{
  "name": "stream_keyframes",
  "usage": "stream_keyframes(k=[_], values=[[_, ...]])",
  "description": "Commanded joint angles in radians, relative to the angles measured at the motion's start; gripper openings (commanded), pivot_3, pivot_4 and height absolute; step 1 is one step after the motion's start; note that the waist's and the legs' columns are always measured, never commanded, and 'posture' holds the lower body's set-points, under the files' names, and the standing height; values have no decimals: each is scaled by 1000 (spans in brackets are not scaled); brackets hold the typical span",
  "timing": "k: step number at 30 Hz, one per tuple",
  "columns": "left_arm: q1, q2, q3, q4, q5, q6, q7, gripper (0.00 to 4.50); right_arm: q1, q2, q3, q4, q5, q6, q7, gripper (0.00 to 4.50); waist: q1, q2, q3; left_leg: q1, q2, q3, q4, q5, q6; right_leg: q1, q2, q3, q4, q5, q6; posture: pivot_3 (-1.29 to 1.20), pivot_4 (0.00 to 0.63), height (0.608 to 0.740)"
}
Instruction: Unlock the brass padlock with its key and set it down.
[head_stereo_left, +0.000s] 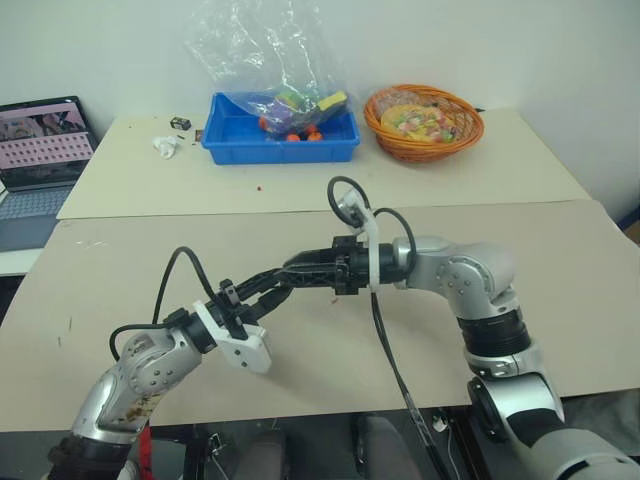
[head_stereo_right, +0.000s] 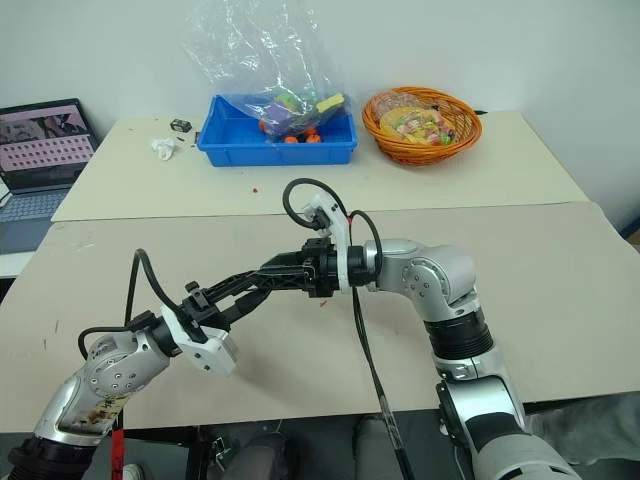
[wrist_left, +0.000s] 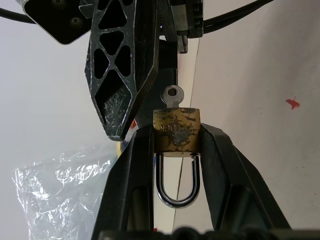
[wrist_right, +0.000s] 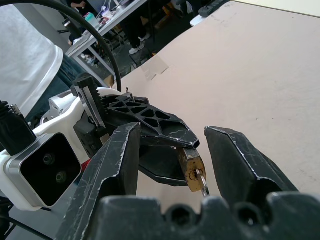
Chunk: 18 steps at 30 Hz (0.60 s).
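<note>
Sitting scuffed and tarnished at mid-frame above the tan table (head_stereo_left: 560, 300), the brass padlock (wrist_left: 176, 131) has its silvery shackle (wrist_left: 176, 186) closed, and the key (wrist_left: 172, 96) stands in its keyhole. At the upper middle of the frame a blue bin (head_stereo_left: 280, 135) holds a clear bag (head_stereo_left: 265, 50) and colourful bits; an orange basket (head_stereo_left: 424, 122) beside it holds wrapped sweets. The left gripper (wrist_left: 176, 137) pinches the padlock's body. The right gripper (wrist_right: 172, 137) has its jaws spread apart on either side of the padlock, touching nothing.
</note>
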Motion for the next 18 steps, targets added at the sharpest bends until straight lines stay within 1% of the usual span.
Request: stream_keyframes(k=[1, 6, 18], values=[[4, 0, 6, -45, -5, 1, 6, 809, 9, -27, -3, -25, 1, -33, 43, 2583, 1, 0, 0, 0, 0, 0, 0, 0, 0, 0, 0, 0, 0, 0, 0, 0, 150, 735], [3, -2, 5, -47, -4, 5, 3, 809, 24, -55, 16, -19, -19, -55, 76, 2583, 1, 0, 0, 0, 0, 0, 0, 0, 0, 0, 0, 0, 0, 0, 0, 0, 150, 735], [4, -7, 3, -52, -4, 12, 0, 809, 19, -45, 22, -2, -39, -67, 83, 2583, 1, 0, 0, 0, 0, 0, 0, 0, 0, 0, 0, 0, 0, 0, 0, 0, 150, 735]])
